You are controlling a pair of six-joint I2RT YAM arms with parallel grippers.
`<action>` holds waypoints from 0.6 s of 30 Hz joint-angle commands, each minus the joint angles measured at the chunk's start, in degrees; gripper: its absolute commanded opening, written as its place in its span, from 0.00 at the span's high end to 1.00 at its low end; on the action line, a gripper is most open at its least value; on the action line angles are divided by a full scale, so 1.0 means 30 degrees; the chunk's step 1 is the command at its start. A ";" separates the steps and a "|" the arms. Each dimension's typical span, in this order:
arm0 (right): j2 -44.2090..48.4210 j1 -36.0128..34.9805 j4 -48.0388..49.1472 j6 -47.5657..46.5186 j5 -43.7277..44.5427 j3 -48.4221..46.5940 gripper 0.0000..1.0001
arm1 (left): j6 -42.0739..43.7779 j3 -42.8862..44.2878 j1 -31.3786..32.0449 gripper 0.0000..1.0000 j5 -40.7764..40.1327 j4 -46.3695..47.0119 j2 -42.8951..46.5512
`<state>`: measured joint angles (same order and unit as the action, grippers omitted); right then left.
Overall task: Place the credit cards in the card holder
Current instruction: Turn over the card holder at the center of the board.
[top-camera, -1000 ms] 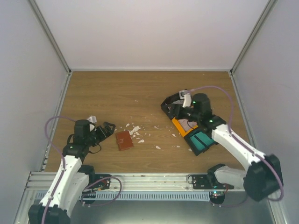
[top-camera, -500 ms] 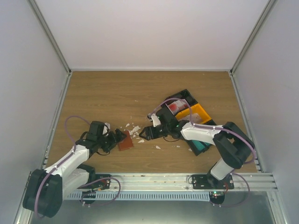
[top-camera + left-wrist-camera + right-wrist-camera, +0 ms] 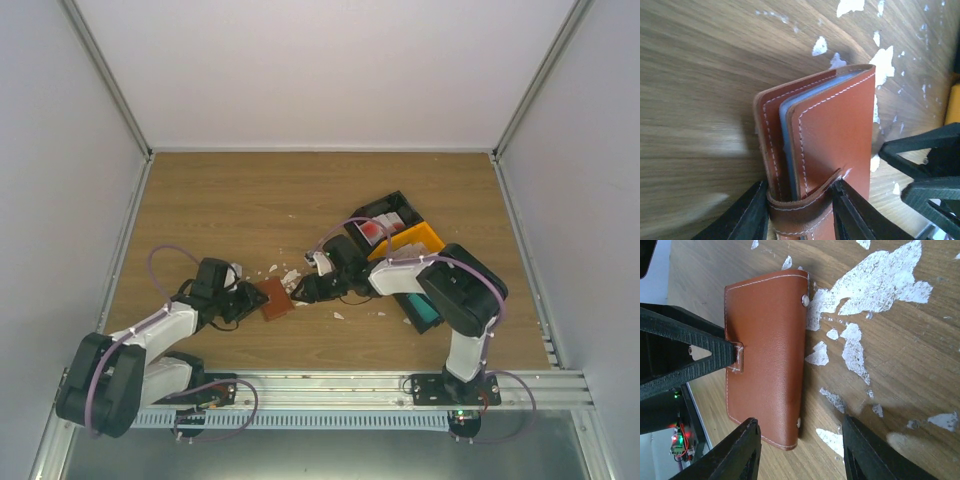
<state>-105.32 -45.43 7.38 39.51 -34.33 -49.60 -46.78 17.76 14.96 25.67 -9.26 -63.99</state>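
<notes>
Card holder [image 3: 272, 298] lies on the desk [image 3: 250, 200] left of centre, towards the near edge, among white scraps [image 3: 289, 277]. Left fingers [image 3: 747, 217] are clamped on its strap end. Right fingers [image 3: 735, 455] stand half open at its opposite edge, holding nothing. A few red-and-white items sit in the black bin [image 3: 385, 203] towards the right edge.

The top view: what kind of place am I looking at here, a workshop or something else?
Probably a lab test booth for robots: a wooden table boxed in by plain white walls, two robot arms bolted to a metal rail, and staged props such as a card holder.
</notes>
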 commanded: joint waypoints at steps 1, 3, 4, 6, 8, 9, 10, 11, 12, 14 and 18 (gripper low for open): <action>-0.0497 -0.0107 0.0869 0.0497 -0.0469 -0.0542 0.54 | 0.0720 -0.0236 0.0021 0.62 0.1582 0.2007 -0.0698; -0.0717 -0.0097 0.0959 0.0562 -0.0487 -0.0592 0.54 | 0.0888 -0.0265 0.0021 0.63 0.2422 0.2723 -0.1049; -0.0789 -0.0092 0.1030 0.0570 -0.0530 -0.0580 0.54 | 0.0957 -0.0287 0.0019 0.63 0.2864 0.2996 -0.1207; -0.0841 -0.0096 0.1275 0.0629 -0.0687 -0.0506 0.53 | 0.0953 -0.0373 -0.0003 0.63 0.3773 0.4186 -0.1503; -0.0827 -0.0040 0.1535 0.0630 -0.0990 -0.0415 0.53 | 0.0982 -0.0368 0.0021 0.66 0.4443 0.4961 -0.1702; -0.0814 0.0010 0.1688 0.0630 -0.1179 -0.0331 0.53 | 0.0991 -0.0332 0.0022 0.67 0.4688 0.5420 -0.1750; -0.0772 0.0020 0.1879 0.0722 -0.1474 -0.0255 0.53 | 0.0992 -0.0303 0.0004 0.69 0.4891 0.5677 -0.1800; -0.0719 0.0128 0.2126 0.0806 -0.1693 -0.0113 0.53 | 0.1018 -0.0248 0.0006 0.73 0.5008 0.5845 -0.1770; -0.0639 0.0204 0.2399 0.0897 -0.1893 0.0051 0.53 | 0.1080 -0.0197 0.0017 0.79 0.5081 0.6041 -0.1781; -0.0428 0.0438 0.2997 0.1143 -0.2300 0.0397 0.53 | 0.1208 -0.0084 0.0000 0.89 0.5206 0.6253 -0.1725; 0.0854 0.1081 0.3295 0.1098 -0.2256 0.1129 0.50 | 0.1665 0.0353 0.0012 1.00 0.5585 0.5970 -0.1422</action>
<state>-106.69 -43.70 13.30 42.33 -38.68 -48.27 -43.88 17.37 14.92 38.87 4.49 -69.17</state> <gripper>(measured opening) 0.478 0.040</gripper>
